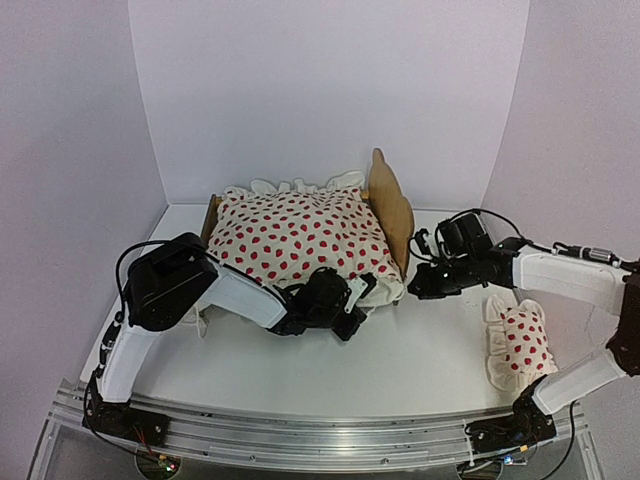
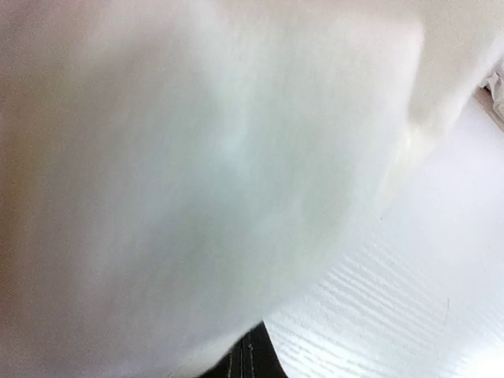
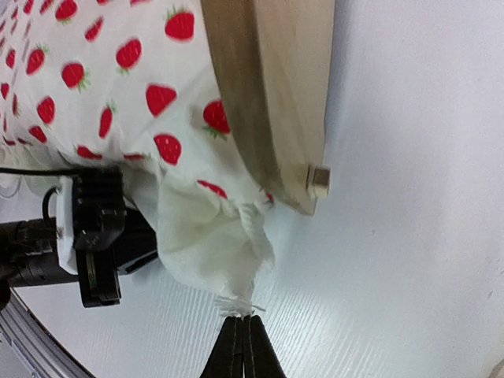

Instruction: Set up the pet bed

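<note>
The pet bed shows as a plywood headboard (image 1: 392, 205) on the right and a low footboard (image 1: 211, 215) on the left; its base is hidden under the white red-dotted duvet (image 1: 300, 235). My left gripper (image 1: 350, 298) is at the duvet's near edge. In its wrist view white fabric (image 2: 197, 173) fills the frame and the dark fingers (image 2: 250, 354) look pressed together under it. My right gripper (image 3: 241, 319) is shut on the frayed ruffle at the duvet's near right corner (image 3: 236, 299), just below the headboard's foot (image 3: 272, 94).
The small red-dotted pillow (image 1: 520, 340) lies on the white table (image 1: 400, 370) at the right, beside my right arm. White walls enclose the back and sides. A metal rail (image 1: 300, 430) runs along the near edge. My left gripper's body also shows in the right wrist view (image 3: 90, 236).
</note>
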Tool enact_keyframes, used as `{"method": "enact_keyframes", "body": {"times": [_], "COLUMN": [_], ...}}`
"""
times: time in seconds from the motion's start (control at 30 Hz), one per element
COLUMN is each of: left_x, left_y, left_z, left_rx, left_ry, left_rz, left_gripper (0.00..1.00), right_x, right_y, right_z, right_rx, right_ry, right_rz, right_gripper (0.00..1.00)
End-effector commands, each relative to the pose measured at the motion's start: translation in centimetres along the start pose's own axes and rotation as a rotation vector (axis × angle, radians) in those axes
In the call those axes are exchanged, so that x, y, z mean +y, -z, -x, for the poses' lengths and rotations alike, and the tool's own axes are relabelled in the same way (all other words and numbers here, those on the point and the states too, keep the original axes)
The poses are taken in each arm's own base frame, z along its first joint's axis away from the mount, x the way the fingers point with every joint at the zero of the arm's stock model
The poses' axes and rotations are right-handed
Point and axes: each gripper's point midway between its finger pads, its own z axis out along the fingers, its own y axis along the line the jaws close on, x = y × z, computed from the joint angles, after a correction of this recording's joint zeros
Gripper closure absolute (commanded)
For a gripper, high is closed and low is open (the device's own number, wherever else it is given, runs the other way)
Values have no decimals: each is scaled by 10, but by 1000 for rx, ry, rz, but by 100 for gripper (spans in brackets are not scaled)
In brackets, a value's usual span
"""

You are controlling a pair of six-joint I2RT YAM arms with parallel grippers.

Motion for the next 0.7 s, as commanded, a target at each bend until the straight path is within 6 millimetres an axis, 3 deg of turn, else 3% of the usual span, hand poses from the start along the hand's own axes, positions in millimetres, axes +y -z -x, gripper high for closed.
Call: {"method": "enact_keyframes", "body": {"times": [0.0, 0.2, 0.3, 0.37, 0.47, 0.53, 0.67], "left_x": [0, -16, -15, -16, -23, -24, -23], "left_y": [24, 47, 51, 49, 43, 39, 36], "left_z": [-45, -82, -94, -85, -68, -60, -55], "left_rx": [189, 330, 362, 327, 270, 241, 221], "left_ry": [24, 55, 66, 61, 54, 47, 32], "left_rz": [-40, -136, -134, -137, -175, -184, -179], "left_gripper": [100, 100, 100, 100, 100, 100, 100], "right_x": [1, 14, 14, 10, 0, -3, -7], "right_y": [37, 66, 66, 54, 23, 2, -13], "right_z": [41, 83, 85, 69, 19, -16, -34], "right_rx": [-103, -206, -205, -152, -31, 10, -65], "right_ry": [82, 146, 156, 137, 104, 86, 78], "right_rz": [-39, -41, -45, -42, -4, 58, 106], "right_gripper": [100, 100, 100, 100, 99, 94, 72]}}
